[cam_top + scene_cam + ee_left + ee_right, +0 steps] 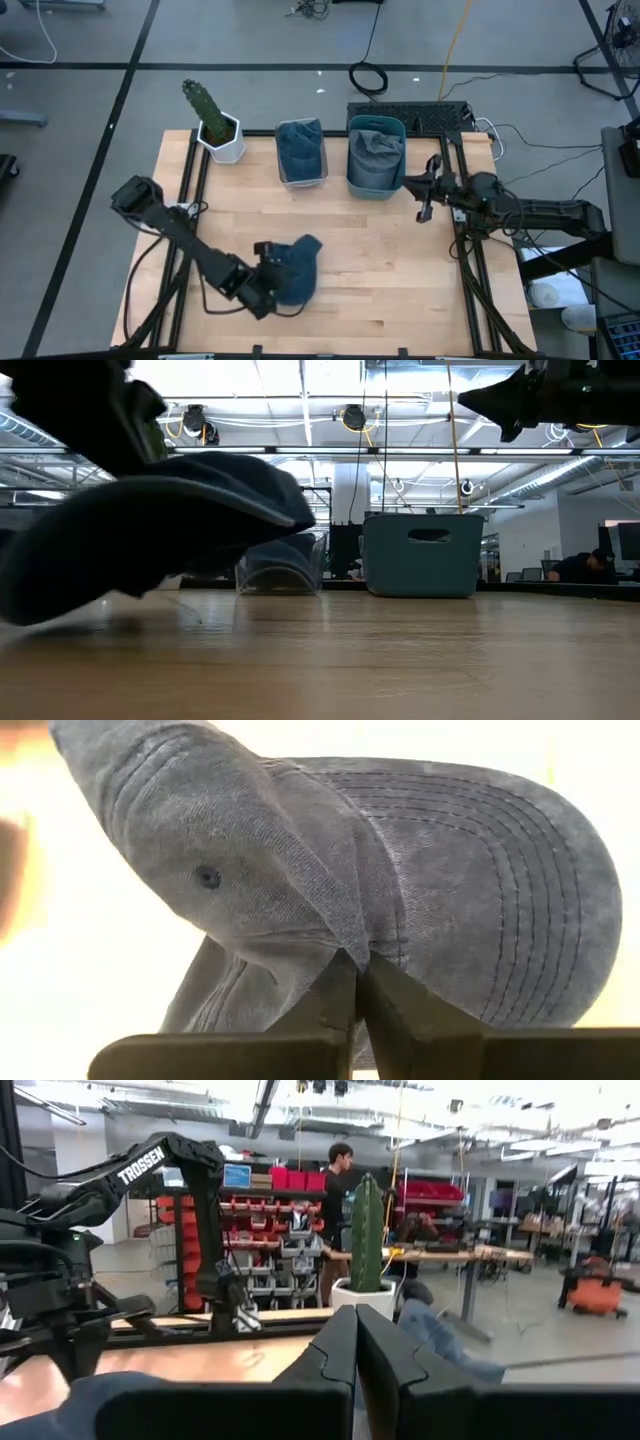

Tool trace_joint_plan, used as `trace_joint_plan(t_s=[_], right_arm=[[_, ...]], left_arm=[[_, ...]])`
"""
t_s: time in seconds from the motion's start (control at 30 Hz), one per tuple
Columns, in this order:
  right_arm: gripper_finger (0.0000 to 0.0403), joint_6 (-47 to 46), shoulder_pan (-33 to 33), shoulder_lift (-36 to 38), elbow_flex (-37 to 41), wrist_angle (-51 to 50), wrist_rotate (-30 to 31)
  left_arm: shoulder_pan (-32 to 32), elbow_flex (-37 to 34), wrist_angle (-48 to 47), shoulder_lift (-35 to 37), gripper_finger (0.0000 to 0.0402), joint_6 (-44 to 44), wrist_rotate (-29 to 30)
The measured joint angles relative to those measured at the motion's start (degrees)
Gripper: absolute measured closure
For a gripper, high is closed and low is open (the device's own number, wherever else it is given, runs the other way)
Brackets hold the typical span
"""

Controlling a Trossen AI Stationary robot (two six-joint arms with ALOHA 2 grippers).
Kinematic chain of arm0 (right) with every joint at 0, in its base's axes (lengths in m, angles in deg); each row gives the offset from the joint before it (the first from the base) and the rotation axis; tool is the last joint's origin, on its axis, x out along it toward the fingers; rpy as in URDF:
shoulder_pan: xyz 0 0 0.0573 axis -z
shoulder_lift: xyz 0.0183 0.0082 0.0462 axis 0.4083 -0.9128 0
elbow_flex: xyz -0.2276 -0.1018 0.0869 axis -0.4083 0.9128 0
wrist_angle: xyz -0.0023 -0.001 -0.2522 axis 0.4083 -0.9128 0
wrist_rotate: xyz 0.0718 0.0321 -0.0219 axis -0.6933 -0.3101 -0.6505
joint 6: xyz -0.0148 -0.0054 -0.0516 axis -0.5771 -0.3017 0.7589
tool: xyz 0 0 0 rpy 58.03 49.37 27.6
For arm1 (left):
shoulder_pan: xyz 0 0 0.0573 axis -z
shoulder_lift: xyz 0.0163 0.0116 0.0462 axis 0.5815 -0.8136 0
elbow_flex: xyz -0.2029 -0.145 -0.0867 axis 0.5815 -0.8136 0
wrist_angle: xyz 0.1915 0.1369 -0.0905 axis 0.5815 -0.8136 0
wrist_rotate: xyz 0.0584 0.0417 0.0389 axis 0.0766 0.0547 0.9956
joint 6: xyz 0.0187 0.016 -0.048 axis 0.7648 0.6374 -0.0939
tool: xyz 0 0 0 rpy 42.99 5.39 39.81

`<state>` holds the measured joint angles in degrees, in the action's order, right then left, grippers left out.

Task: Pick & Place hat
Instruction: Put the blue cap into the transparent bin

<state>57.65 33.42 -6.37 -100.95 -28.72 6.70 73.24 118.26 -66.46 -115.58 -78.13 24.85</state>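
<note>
A blue denim cap (298,268) is near the middle of the table's near half, big in the low view (150,530) and filling the left wrist view (300,850). My left gripper (268,272) is at the cap's left side, shut on it. My right gripper (424,203) hangs in the air by the right side of the teal bin, shut and touching nothing; its closed fingers show in the right wrist view (355,1342). My left gripper (357,970) pinches a fold of denim where the crown meets the brim (345,942) between its two fingers. The fingers come from the table's left, slanting down. The cap sits tilted, brim end (270,500) raised off the table; whether its low end (30,605) touches the wood, I cannot tell.
Along the far edge stand a cactus in a white pot (218,128), a clear bin (301,153) with a blue hat in it, and a teal bin (376,157) with a grey hat in it. Bare wood (380,270) lies right of the cap.
</note>
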Motion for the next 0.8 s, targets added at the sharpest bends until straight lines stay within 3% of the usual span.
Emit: trace_joint_plan(t_s=[0.4, 0.8], right_arm=[[0.0403, -4.9, 0.0, -1.3, 0.0, -5.8, 0.0], [0.0403, -6.3, 0.0, -1.3, 0.0, -7.7, -0.2]], left_arm=[[-8.4, 0.0, -1.8, 0.0, 0.0396, 13.6, 0.6], [-14.1, 9.7, -20.0, 0.0, 0.0393, 18.8, 2.8]])
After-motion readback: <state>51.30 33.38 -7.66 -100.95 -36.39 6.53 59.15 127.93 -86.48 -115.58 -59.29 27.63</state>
